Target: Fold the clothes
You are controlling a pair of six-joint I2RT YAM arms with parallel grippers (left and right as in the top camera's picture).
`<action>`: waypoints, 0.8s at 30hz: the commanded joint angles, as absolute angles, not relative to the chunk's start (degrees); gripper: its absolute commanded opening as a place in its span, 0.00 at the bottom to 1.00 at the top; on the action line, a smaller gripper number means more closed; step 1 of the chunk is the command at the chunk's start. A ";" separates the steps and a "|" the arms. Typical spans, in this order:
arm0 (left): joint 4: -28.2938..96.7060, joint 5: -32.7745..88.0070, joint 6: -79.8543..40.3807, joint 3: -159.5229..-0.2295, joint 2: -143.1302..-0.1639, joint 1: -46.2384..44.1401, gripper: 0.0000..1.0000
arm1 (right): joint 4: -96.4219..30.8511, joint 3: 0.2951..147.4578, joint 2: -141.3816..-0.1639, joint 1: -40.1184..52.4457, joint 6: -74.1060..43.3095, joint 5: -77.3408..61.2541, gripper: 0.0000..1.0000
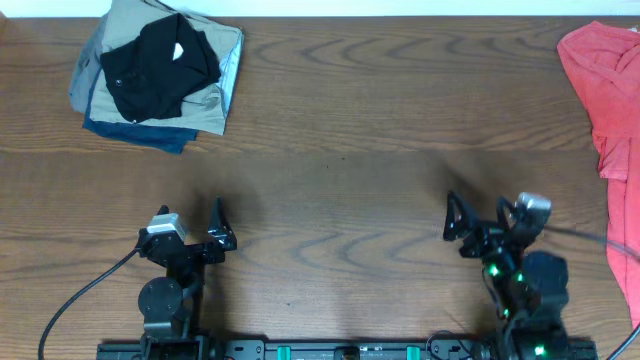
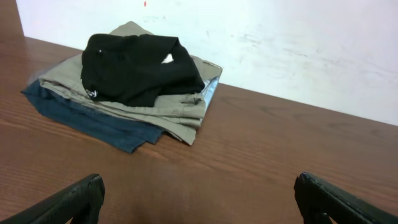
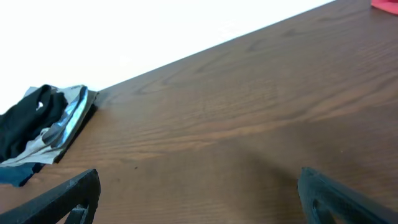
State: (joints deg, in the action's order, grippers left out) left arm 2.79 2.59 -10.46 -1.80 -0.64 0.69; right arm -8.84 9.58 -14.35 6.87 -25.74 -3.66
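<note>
Both arms folded low, left tool (image 1: pixel 224 227) and right tool (image 1: pixel 450 219) wide open, empty.

We see the black T-shirt (image 1: pixel 158 62) loosely folded into a rumpled bundle, its white tag (image 1: pixel 178 52) showing at the collar, lying on top of the khaki garment (image 1: pixel 205 108).

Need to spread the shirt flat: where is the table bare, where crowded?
Bare table runs across the middle, from the folded stack at far left to the red garment on the right edge, in front of the open left gripper and right gripper. Crowded: the far-left corner, black T-shirt atop the stack, and that right edge.
</note>
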 commanded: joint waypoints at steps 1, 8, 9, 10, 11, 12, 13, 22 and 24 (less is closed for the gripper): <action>3.88 1.65 -9.87 -0.23 -0.34 0.89 0.98 | -8.12 6.72 -9.37 6.20 -26.09 -2.68 0.99; 3.88 1.65 -9.89 -0.23 -0.34 0.89 0.98 | -8.10 3.09 -5.15 3.62 -26.09 0.67 0.99; 3.88 1.65 -9.87 -0.23 -0.34 0.89 0.98 | -8.14 2.55 -4.47 3.09 -26.09 0.64 0.99; 3.88 1.65 -9.89 -0.23 -0.34 0.89 0.98 | -7.92 1.91 -3.57 2.50 -26.06 0.58 0.99; 3.88 1.65 -9.87 -0.23 -0.34 0.89 0.98 | -7.62 1.87 -2.83 2.02 -25.43 0.23 0.99; 3.88 1.65 -9.87 -0.23 -0.34 0.89 0.98 | -7.49 1.85 -2.04 1.67 -24.75 -0.03 0.99; 3.88 1.65 -9.87 -0.23 -0.34 0.89 0.98 | -7.46 1.80 -1.26 1.37 -23.94 -0.10 0.99; 3.88 1.65 -9.87 -0.23 -0.34 0.89 0.98 | -5.96 1.10 -0.27 -3.53 -22.22 -0.30 0.99; 3.88 1.65 -9.87 -0.23 -0.34 0.89 0.98 | -5.96 1.10 -0.27 -3.70 -22.15 -0.27 0.99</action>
State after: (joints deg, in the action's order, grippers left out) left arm 2.79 2.57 -10.46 -1.80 -0.64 0.69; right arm -6.15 1.91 -0.71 -2.90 -23.38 -0.43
